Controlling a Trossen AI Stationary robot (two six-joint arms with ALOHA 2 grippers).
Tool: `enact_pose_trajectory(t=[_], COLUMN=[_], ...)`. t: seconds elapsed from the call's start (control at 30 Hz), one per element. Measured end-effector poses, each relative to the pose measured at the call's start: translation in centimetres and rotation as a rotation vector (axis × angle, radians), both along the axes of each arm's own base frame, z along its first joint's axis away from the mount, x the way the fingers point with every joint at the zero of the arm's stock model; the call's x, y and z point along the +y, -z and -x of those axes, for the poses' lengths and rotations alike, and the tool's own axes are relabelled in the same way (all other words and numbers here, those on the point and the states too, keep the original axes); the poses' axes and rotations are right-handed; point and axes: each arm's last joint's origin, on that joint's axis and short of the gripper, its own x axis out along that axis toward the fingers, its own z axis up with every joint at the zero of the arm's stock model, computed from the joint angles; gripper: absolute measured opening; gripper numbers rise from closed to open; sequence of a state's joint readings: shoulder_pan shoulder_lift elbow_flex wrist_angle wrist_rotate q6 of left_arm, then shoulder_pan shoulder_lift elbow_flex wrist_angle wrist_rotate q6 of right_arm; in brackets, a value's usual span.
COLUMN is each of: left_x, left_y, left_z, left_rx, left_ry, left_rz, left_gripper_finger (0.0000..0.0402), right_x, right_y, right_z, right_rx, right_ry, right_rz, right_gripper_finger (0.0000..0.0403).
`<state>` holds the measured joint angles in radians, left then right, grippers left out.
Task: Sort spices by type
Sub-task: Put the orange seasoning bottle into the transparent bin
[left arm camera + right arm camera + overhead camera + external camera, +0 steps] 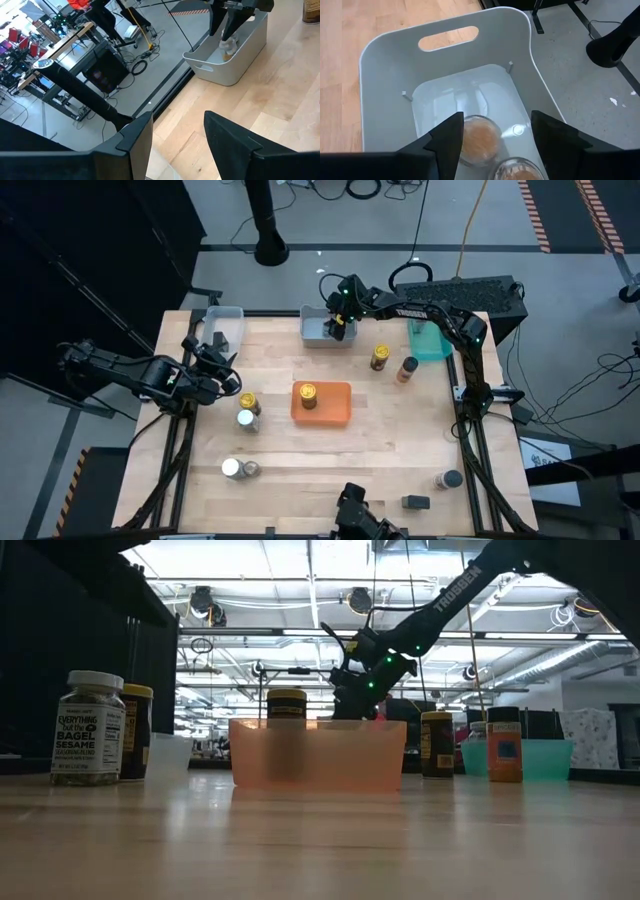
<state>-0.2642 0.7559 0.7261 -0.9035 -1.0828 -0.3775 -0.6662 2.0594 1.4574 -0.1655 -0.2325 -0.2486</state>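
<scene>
Right wrist view, right gripper [492, 145] spread above upright spice jar [479, 140], grey tray [385, 75].

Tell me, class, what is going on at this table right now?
The right claw hangs open inside the grey bin at the table's far edge, over two jars already there. The left claw waits open near the clear bin. One jar stands in the orange tray; others are scattered on the table.

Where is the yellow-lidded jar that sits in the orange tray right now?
In the high view, the yellow-lidded jar stands upright in the left part of the orange tray at mid-table.
</scene>
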Motion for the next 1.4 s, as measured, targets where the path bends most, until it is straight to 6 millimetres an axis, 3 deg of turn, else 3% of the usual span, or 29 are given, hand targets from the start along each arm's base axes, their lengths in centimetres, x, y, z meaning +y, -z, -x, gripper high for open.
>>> enact_pose_trajectory(t=[0.13, 0.3, 0.47, 0.57, 0.77, 1.03, 1.2, 1.4], left_x=[0.0, 0.0, 0.0, -0.1, -0.7, -1.1, -1.2, -1.3], left_y=[0.0, 0.0, 0.0, -0.1, -1.0, -2.3, -2.6, -3.0], left_z=[0.0, 0.0, 0.0, -0.3, -1.7, -2.9, -3.0, -3.2], left_rx=[0.001, -0.001, -0.005, -0.009, -0.069, -0.159, -0.178, -0.203], left_ry=[0.0, 0.0, 0.001, 0.02, 0.177, 0.279, 0.29, 0.309], left_rz=[0.0, 0.0, 0.002, 0.009, 0.073, 0.053, 0.04, 0.017], left_gripper_finger=[0.0185, 0.0185, 0.0185, 0.0185, 0.0185, 0.0185, 0.0185, 0.0185], right_x=[0.2, 2.1, 7.5, 11.8, 20.7, 29.5, 33.1, 35.3], right_y=[-1.3, -5.7, -10.0, -11.3, -11.5, -10.7, -10.5, -10.5], right_z=[0.2, 0.5, 0.5, 0.1, -0.8, -0.1, 0.5, 1.0], right_rx=[-0.025, -0.093, -0.087, -0.038, 0.071, 0.183, 0.215, 0.225], right_ry=[0.006, -0.012, -0.079, -0.087, -0.125, -0.115, -0.107, -0.092], right_rz=[0.01, 0.048, 0.043, 0.024, -0.043, -0.289, -0.358, -0.412], right_gripper_finger=[0.0215, 0.0215, 0.0215, 0.0215, 0.0215, 0.0215, 0.0215, 0.0215])
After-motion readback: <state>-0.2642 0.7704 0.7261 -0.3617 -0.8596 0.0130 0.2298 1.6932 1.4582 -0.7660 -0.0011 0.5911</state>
